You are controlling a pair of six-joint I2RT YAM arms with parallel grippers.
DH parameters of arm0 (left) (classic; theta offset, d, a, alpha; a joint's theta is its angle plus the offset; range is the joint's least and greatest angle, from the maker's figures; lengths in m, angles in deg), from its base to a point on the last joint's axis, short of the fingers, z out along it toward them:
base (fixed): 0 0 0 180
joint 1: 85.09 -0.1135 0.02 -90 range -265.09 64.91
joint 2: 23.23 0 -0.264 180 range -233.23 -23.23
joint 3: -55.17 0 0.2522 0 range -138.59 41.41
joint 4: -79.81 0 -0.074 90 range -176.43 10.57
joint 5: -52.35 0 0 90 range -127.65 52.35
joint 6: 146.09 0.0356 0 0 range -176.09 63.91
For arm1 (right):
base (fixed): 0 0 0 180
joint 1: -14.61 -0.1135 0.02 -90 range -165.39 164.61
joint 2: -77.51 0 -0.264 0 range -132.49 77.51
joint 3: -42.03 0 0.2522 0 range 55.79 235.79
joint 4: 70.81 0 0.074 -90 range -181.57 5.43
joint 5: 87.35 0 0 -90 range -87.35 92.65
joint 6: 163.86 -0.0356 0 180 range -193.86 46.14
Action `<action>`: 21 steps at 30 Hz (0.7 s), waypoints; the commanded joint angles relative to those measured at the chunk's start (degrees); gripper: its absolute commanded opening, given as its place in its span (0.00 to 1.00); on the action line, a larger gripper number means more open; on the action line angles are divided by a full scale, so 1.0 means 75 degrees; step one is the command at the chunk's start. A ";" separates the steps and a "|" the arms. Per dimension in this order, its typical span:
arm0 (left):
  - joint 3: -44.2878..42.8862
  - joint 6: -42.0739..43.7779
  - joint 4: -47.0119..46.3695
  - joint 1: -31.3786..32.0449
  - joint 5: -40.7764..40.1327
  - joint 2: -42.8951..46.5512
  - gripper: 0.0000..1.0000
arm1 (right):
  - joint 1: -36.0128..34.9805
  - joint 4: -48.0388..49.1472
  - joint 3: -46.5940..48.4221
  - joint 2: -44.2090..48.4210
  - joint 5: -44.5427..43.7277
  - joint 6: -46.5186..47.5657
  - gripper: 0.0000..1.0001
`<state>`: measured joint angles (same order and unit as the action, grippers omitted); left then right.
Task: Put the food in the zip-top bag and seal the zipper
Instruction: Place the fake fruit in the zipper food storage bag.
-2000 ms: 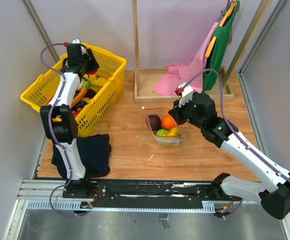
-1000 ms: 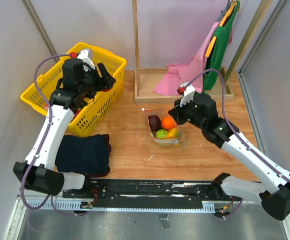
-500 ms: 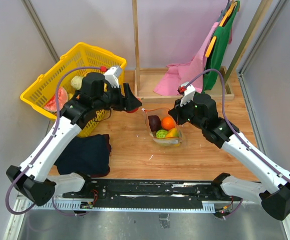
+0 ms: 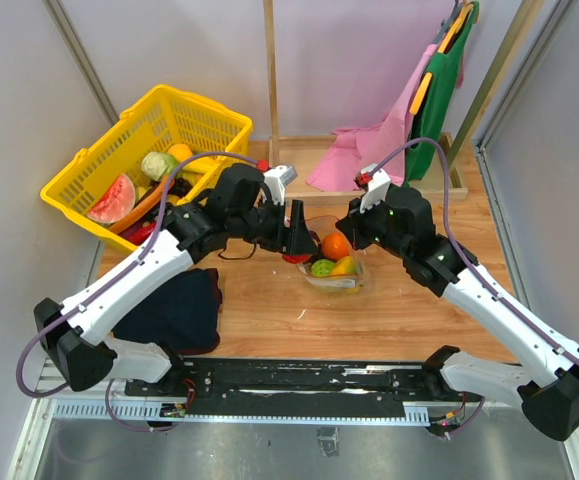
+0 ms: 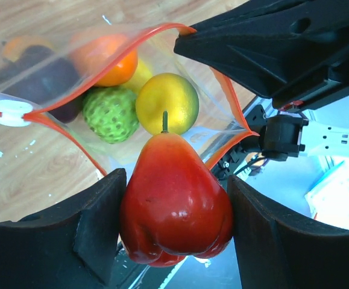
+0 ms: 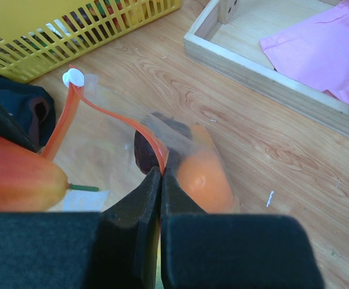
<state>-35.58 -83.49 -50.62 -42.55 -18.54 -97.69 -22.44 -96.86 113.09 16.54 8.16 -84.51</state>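
Basket (image 4: 201, 104) left of zip-top bag (image 4: 354, 284); tray (image 4: 319, 197) behind.

The left gripper (image 4: 296, 238) is pointed toward 3 o'clock and clamped on a fruit (image 5: 175, 198); the right gripper (image 6: 161, 173) is pinched on the zipper (image 6: 72, 114).

A yellow basket (image 4: 209, 108) sits at the back left of the wooden bench (image 4: 259, 300). A dark cloth (image 4: 174, 310) lies bunched up just in front of it. At the back is a flat wooden tray (image 4: 299, 160) with a tall post (image 4: 269, 70) at its left corner. A pink cloth (image 4: 354, 155) hangs down into the tray, beside a green cloth (image 4: 439, 90) with orange bits.
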 commanded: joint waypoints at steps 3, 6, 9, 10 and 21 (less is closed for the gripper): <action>-0.0212 -0.0642 -0.0095 0.0189 -0.0100 -0.0351 0.37 | 0.0102 0.0087 0.0048 0.0161 -0.0102 -0.0126 0.01; -0.0268 -0.0867 -0.0237 0.0232 -0.0275 -0.0510 0.39 | 0.0102 0.0070 0.0048 0.0181 -0.0083 -0.0148 0.01; -0.0270 -0.1051 -0.0342 0.0245 -0.0600 -0.0622 0.41 | 0.0104 0.0070 0.0047 0.0193 -0.0051 -0.0161 0.01; -0.0280 -0.1098 -0.0371 0.0245 -0.0705 -0.0646 0.42 | 0.0102 0.0069 0.0048 0.0195 -0.0047 -0.0161 0.01; -0.0320 -0.1234 -0.0544 0.0310 -0.1221 -0.0916 0.75 | 0.0101 0.0105 -0.0012 0.0221 0.0002 -0.0187 0.01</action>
<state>-35.91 -92.14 -52.87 -40.97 -25.99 -103.77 -22.44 -96.86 113.07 16.98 8.21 -85.21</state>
